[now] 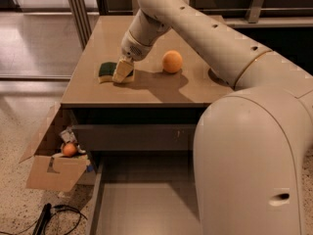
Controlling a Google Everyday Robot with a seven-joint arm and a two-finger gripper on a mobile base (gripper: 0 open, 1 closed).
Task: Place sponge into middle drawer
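The sponge (pixel 106 71), dark green on top with a pale yellow base, lies on the brown tabletop (pixel 146 89) near its left side. My gripper (pixel 122 71) is down at the sponge's right end, touching or overlapping it, and hides part of it. The middle drawer (pixel 142 207) stands pulled open below the tabletop, at the bottom of the view; its plain grey-brown floor is bare. My large white arm covers the drawer's right part.
A round orange (pixel 172 61) sits on the tabletop to the right of the gripper. A closed drawer front (pixel 132 137) is under the tabletop. An open cardboard box (pixel 54 165) holding a small orange ball stands on the floor at the left, with black cables (pixel 54 217) below it.
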